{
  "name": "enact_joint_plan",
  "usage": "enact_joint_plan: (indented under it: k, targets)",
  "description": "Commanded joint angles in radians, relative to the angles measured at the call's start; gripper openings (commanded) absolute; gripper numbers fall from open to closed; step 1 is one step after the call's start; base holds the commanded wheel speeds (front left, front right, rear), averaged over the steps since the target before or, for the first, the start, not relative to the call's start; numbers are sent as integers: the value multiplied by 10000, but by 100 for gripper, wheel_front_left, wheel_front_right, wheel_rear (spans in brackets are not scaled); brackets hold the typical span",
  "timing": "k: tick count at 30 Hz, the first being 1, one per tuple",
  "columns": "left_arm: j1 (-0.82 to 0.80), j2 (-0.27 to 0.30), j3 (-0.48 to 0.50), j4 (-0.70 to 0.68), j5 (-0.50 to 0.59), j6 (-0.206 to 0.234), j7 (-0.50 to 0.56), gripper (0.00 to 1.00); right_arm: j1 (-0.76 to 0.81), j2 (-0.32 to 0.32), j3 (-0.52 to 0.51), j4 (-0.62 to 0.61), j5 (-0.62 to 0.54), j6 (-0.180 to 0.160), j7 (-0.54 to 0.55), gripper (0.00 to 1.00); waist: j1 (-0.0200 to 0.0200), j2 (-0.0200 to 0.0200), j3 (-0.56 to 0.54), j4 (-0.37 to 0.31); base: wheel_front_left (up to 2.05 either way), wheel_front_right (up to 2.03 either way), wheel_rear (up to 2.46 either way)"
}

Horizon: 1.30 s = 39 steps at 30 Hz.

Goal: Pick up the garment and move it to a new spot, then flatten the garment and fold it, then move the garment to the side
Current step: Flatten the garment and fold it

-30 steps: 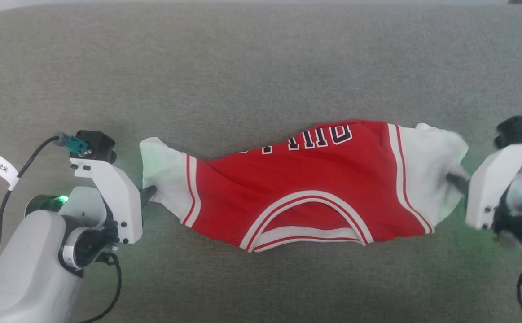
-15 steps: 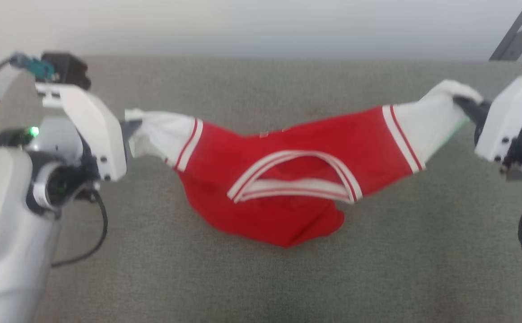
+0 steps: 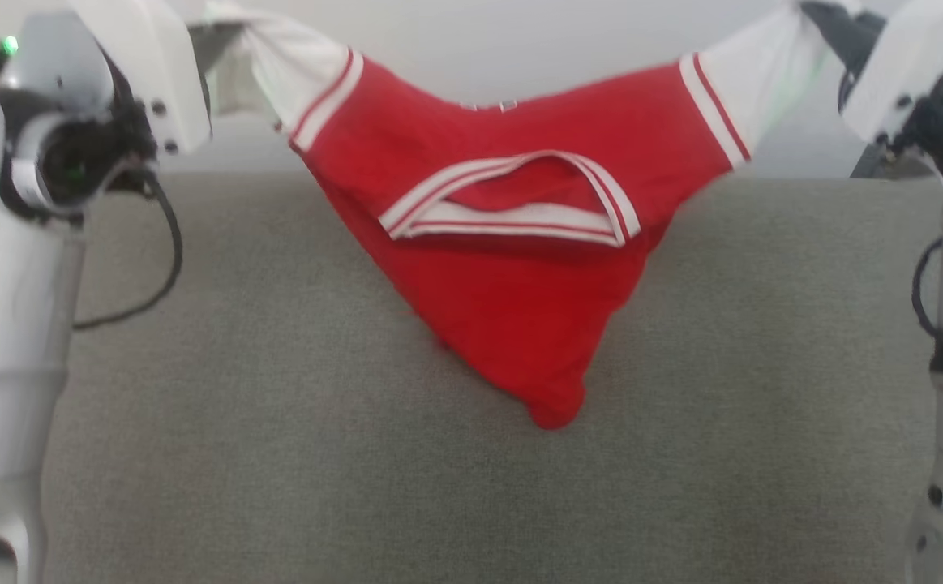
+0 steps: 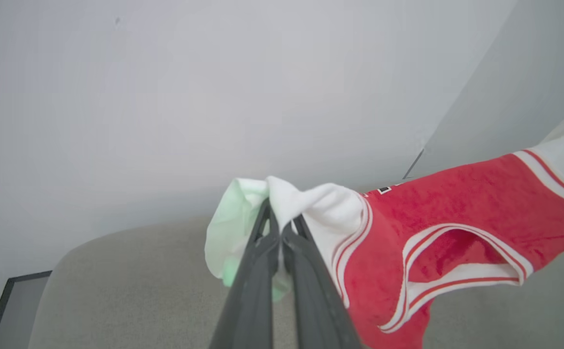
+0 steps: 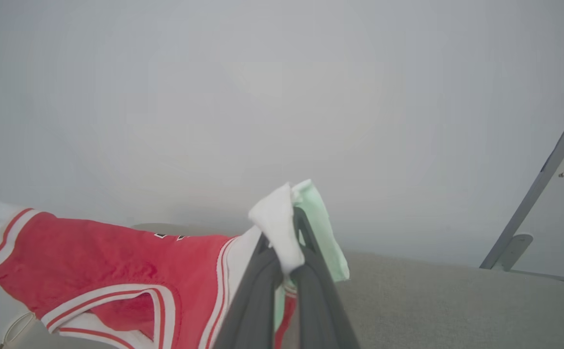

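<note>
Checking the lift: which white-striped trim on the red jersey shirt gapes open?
The looped neckline trim in the middle of the red jersey shirt; both sleeve trims are straight bands.

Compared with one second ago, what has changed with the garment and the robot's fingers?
Both arms raised the garment from the grey surface; it now hangs between them, red body sagging. Unchanged: the left fingers and right fingers stay shut on its white sleeves.
</note>
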Motion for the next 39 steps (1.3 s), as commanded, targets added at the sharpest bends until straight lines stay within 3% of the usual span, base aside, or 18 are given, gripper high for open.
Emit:
enact_joint_plan:
  k: [1,12,19,26,36,39]
  targets:
    - [-274,9,22,158,70,-54,-115,0,-217,16,9,105,-77,-3,-137,0,0,0,-80,-65,0,0,0]
    - [-1884,-34,36,1775,338,-465,-987,0,-1763,283,118,1598,-265,-3,-1069,0,0,0,-149,-264,0,0,0]
    - [-2591,-54,12,2475,535,-690,-1960,0,-2537,221,195,2294,-379,-3,-2106,0,0,0,458,-317,0,0,0]
    - [-4090,-229,-65,3384,1080,-928,-3990,0,-3889,-232,881,3136,-848,-3,-4624,0,0,0,1988,-344,0,0,0]
    - [-6414,-423,-371,4462,1801,-1147,-8504,0,-5990,-976,2298,4453,-2173,-5,-9628,0,0,0,3790,-323,0,0,0]
    - [-6576,-541,-536,4937,1688,-1154,-9345,0,-6288,-1126,2711,4907,-2545,-5,-10193,0,0,0,4008,-205,0,0,0]
